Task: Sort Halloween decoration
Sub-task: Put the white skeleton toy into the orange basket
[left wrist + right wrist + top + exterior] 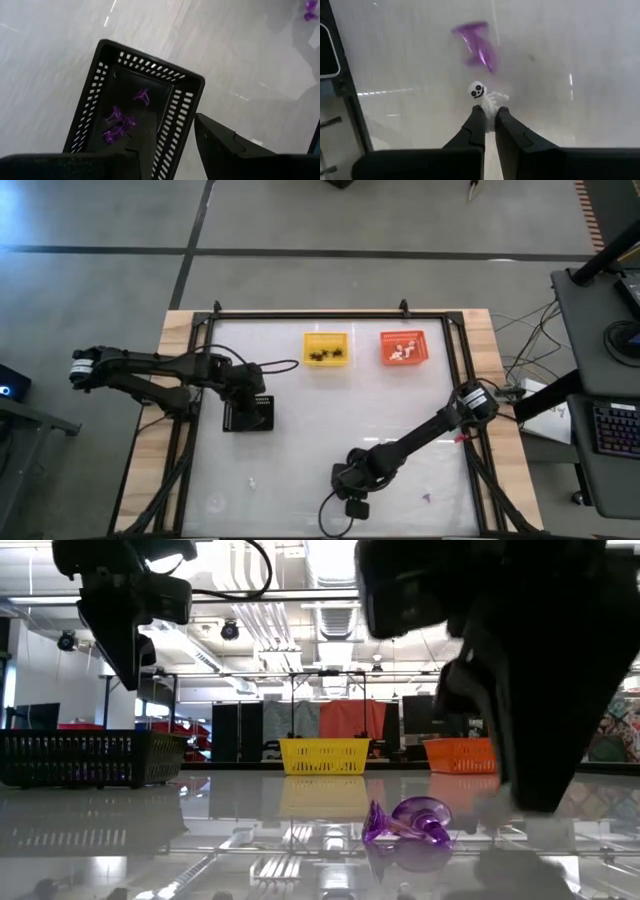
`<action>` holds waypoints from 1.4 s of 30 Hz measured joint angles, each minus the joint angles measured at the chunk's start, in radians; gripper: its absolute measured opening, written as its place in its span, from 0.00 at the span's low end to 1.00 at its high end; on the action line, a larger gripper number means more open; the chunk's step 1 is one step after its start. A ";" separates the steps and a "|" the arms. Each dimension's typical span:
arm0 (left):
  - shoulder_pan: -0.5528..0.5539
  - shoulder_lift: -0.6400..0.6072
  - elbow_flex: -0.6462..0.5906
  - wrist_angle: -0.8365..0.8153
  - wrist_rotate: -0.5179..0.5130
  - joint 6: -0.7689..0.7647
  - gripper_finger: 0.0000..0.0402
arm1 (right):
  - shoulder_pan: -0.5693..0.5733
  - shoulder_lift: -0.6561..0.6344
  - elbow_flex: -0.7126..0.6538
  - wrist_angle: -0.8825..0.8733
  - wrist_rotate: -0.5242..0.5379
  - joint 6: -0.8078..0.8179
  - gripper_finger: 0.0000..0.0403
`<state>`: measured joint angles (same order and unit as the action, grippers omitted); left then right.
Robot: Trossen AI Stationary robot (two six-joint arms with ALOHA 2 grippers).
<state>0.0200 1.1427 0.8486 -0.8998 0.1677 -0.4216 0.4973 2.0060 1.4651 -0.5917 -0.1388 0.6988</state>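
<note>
While the right gripper (490, 117) is pinching a white skeleton trinket (481, 95), the left gripper (172, 135) is hanging with fingers parted and empty over the black basket (185, 100).
High view: yellow basket (326, 336) and orange basket (404, 336) are sitting at the far edge. Low view: a purple trinket (408, 822) is lying on the table (200, 820). Left wrist: purple trinkets (119, 125) are lying in the black basket. Right wrist: the purple trinket is lying just beyond the skeleton.
</note>
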 joint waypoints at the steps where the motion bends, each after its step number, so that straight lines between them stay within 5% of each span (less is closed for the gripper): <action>1: -0.001 0.000 0.000 -0.006 0.000 0.005 0.29 | 0.000 -0.011 0.000 -0.020 0.001 0.014 0.03; 9: -0.013 0.000 0.000 -0.017 0.001 0.019 0.29 | -0.022 -0.142 0.000 -0.310 0.135 0.104 0.03; 18: -0.031 0.000 0.000 -0.018 0.001 0.018 0.29 | -0.203 -0.328 -0.042 -0.655 0.307 0.152 0.03; 33: -0.061 0.000 0.025 -0.024 0.053 -0.116 0.27 | -0.790 -0.730 -0.382 -0.539 0.348 -0.212 0.03; 42: -0.153 0.000 0.103 -0.035 0.055 -0.268 0.21 | -1.144 -0.787 -0.509 -0.380 0.147 -0.459 0.04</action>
<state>-0.1325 1.1427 0.9517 -0.9345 0.2226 -0.6892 -0.6470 1.2192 0.9561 -0.9716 0.0078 0.2402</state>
